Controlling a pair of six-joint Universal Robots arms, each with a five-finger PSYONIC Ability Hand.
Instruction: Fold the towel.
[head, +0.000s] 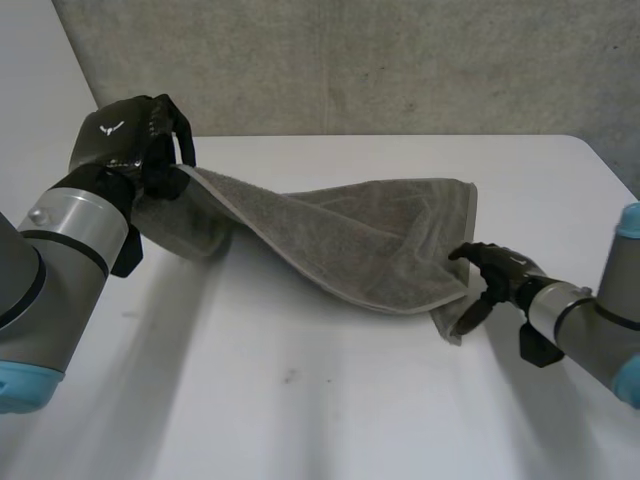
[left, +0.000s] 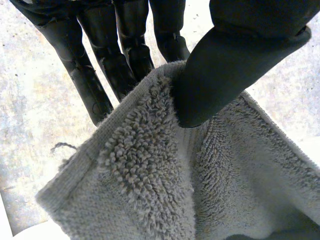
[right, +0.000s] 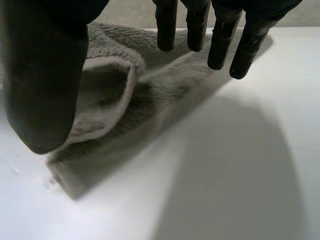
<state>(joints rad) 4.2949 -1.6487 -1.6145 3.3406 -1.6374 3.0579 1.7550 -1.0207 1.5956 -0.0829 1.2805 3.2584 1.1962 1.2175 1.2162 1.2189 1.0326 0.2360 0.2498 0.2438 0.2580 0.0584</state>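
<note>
- We see the robot's left hand (head: 130, 140) raised above the far left part of the white tabletop (head: 300, 400), gripping the grey towel (head: 350, 235) at one corner.
- In the left wrist view, the left hand (left: 225, 75) presses its thumb onto the looped face of the towel (left: 150, 185). Its fingers (left: 90, 85) stand straight behind the hemmed edge, so the cloth is pinched between them.
- From that grip the towel hangs off the tabletop and slopes down to the right. A loose fold sags beneath the left hand.
- We see the right hand (head: 500, 275) low over the tabletop on the right side, at the towel's near right corner.
- In the right wrist view, the right hand (right: 45, 75) has its thumb set well apart from its straight fingers (right: 220, 45). It is open, and no pinch on the cloth is visible.
- The towel (right: 110, 100) lies in the gap between that thumb and those fingers. Its edge is rolled over on itself and the corner rests on the tabletop (right: 240, 165).
- The middle and right part of the towel lies on the tabletop, with its far right corner flat towards the back.
- Further out, the grey left arm (head: 70, 240) and right arm (head: 590, 325) enter from the near corners.
- A rough grey wall (head: 400, 60) stands behind the tabletop.
</note>
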